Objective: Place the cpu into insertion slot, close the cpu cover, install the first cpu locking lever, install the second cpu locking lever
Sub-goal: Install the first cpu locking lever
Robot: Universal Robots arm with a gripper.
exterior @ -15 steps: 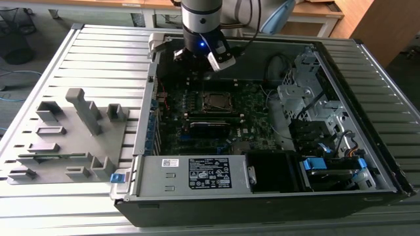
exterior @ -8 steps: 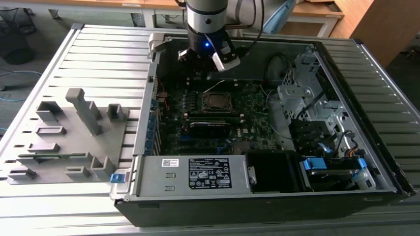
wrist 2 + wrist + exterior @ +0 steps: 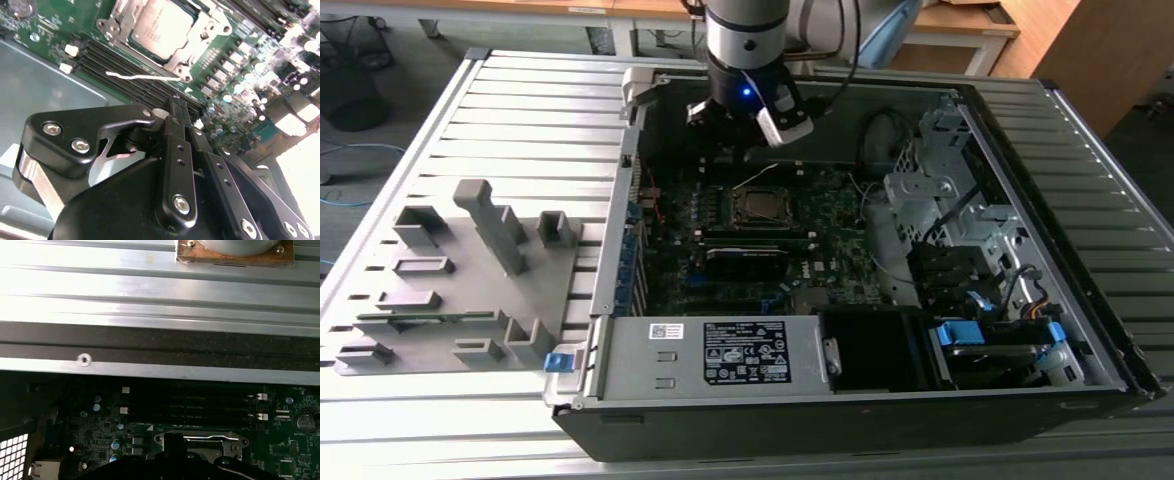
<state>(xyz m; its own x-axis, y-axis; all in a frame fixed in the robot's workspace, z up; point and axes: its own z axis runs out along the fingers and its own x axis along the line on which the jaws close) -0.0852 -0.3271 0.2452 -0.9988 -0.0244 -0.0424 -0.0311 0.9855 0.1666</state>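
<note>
Dull silver-grey metal tops the small flat square cpu (image 3: 160, 25), which sits in the square black insertion slot (image 3: 735, 208) on the green motherboard (image 3: 240, 60). The board is inside the open dark tower case (image 3: 854, 420), which lies on the slatted metal tabletop (image 3: 520, 100). The thin shiny silver cpu cover (image 3: 197, 40), a frame plate with a square window, lies around the chip. It looks to be down over the chip's edges, though the angle leaves that uncertain. A thin bright wire locking lever (image 3: 142, 76) runs along the socket's side, over the black memory slots (image 3: 115, 75).

The black claw (image 3: 175, 102) hangs above those memory slots, just beside the socket and apart from the chip. Its fingers are drawn narrow, tips together, with nothing between them.

The chip is likely light, rigid and smooth. Its top is sturdy but its underside is probably delicate, so the outer edges are the safe place to hold it. The cover is probably thin, stiff sheet metal on a hinge. It is better pressed on its frame than through the window. The lever is probably springy round wire that resists firmly and slips easily. Its bent free end gives the surest purchase, and a narrow tip suits hooking or pushing it.
</note>
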